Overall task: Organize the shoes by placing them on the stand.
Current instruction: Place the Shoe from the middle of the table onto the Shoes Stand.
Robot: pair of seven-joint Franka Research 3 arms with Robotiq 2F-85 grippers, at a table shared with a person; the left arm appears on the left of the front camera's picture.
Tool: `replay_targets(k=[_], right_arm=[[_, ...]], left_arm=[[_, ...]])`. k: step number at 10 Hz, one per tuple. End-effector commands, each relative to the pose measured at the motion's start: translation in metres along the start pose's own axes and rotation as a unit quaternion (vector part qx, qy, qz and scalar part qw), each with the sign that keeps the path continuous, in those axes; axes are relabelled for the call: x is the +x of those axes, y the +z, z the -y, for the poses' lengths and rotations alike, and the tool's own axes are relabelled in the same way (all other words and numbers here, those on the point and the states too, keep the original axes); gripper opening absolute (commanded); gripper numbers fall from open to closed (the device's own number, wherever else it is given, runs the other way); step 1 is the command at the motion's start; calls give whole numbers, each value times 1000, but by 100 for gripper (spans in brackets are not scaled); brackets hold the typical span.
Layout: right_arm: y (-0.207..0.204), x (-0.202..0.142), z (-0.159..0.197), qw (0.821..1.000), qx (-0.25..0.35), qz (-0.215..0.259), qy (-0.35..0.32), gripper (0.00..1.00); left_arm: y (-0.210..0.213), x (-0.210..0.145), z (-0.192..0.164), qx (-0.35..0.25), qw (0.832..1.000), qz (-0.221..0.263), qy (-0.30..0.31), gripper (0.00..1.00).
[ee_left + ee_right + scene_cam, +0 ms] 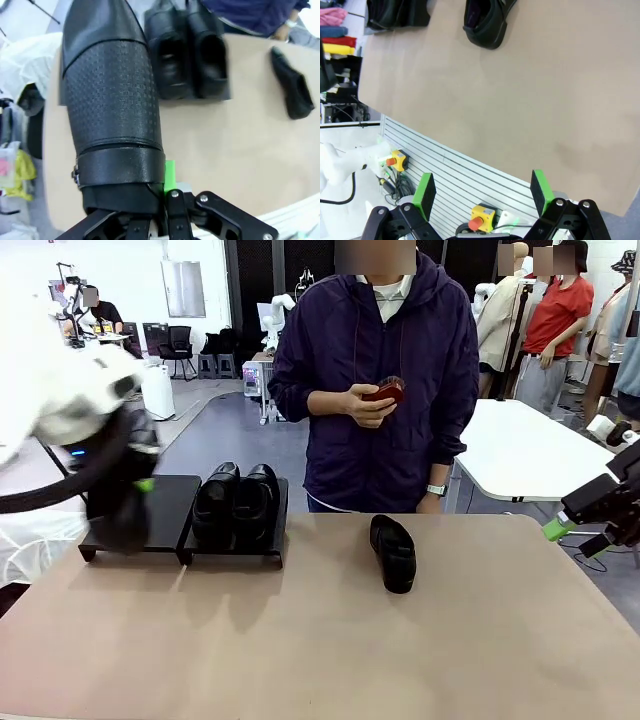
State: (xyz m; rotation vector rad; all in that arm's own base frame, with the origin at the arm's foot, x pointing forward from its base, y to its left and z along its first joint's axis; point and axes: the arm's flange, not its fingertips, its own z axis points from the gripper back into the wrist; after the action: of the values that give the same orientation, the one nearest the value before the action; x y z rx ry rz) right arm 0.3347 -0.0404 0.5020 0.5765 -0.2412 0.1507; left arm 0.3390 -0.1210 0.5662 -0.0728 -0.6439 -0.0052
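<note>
My left gripper [138, 490] is shut on a glossy black shoe [110, 115], which it holds by the heel end over the left panel of the black stand [178, 502]. This arm is blurred in the front view. Two more shoes [236, 504] sit side by side on the stand's right panel [227, 95]. Another shoe [393, 553] lies on the table right of the stand, and appears as the loose shoe [487, 20] near the top of the right wrist view. My right gripper [482, 192] stands open and holds nothing, out past the table's right edge [590, 523].
A person in a dark purple hooded jacket [375, 370] stands at the far side, holding a small dark-red object [386, 392] in one hand. A white table [530, 445] stands behind at the right. The tan tabletop [320, 640] is bare toward its near edge.
</note>
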Motion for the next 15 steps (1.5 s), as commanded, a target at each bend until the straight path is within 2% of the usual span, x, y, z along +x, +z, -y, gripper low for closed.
replay_targets(k=[1, 2, 4, 5, 6, 8, 9, 10, 11, 12, 13, 15], right_arm=[[1, 2, -2, 1000, 7, 7, -6, 100], [1, 2, -2, 1000, 7, 7, -6, 100], [1, 2, -2, 1000, 7, 7, -6, 100], [1, 2, -2, 1000, 7, 7, -6, 100], [1, 2, -2, 1000, 7, 7, -6, 100], [1, 2, -2, 1000, 7, 7, -6, 100], [1, 2, -2, 1000, 7, 7, -6, 100], [1, 2, -2, 1000, 7, 7, -6, 100], [1, 2, -2, 1000, 7, 7, -6, 100], [1, 2, -2, 1000, 7, 7, -6, 100], [1, 2, -2, 1000, 7, 7, -6, 100], [1, 2, -2, 1000, 7, 7, -6, 100]], left_arm=[[-20, -1, -63, -5, 997, -17, -78, 0], [-29, -5, -93, -9, 995, -35, -91, 0], [-29, -13, -126, -15, 998, -30, -59, 0], [-21, -11, -132, -25, 1000, -17, 5, 0], [-37, -3, -126, -6, 996, -47, -69, 0], [-37, -3, -126, -6, 996, -47, -69, 0], [-36, -4, -131, -10, 998, -48, -50, 0], [-43, 12, -141, 16, 998, -46, -26, 0], [-62, 42, -166, 15, 998, -63, -5, 0], [-85, 70, -185, 18, 997, -68, -16, 0], [-110, 97, -196, -16, 996, -75, -47, 0], [-145, 126, -206, -20, 995, -84, -45, 0]])
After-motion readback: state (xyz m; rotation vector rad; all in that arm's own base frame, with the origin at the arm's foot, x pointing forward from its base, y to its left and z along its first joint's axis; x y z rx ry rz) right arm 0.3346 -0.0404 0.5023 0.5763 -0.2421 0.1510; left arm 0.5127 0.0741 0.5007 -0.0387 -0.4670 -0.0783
